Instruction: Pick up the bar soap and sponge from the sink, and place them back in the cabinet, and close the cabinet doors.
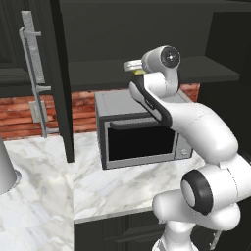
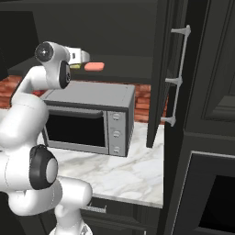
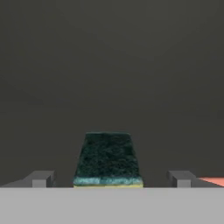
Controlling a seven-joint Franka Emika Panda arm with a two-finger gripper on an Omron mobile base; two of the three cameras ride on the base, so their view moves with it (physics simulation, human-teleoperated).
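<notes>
My gripper (image 3: pixel 111 179) is inside the open cabinet (image 1: pixel 206 71), just above its dark shelf. Its jaws stand wide open. The sponge (image 3: pixel 107 157) lies flat on the shelf between the fingers (image 3: pixel 41 178), green scrub face up, with a gap on each side. A sliver of its yellow shows under the gripper (image 1: pixel 132 66) in the left base view. The bar soap (image 2: pixel 94 66), a salmon-pink slab, rests on the same shelf just right of the gripper (image 2: pixel 80 56); its edge (image 3: pixel 213 180) shows past the right finger. Both cabinet doors (image 1: pixel 61 73) (image 2: pixel 160 69) stand open. The sink is out of view.
A grey microwave (image 1: pixel 137 132) (image 2: pixel 92 119) sits on the white marble counter (image 1: pixel 127 186) right under the shelf and my arm. Long silver bar handles (image 1: pixel 32 73) (image 2: pixel 179 78) stick out from the open doors. A red brick wall (image 1: pixel 24 115) backs the counter.
</notes>
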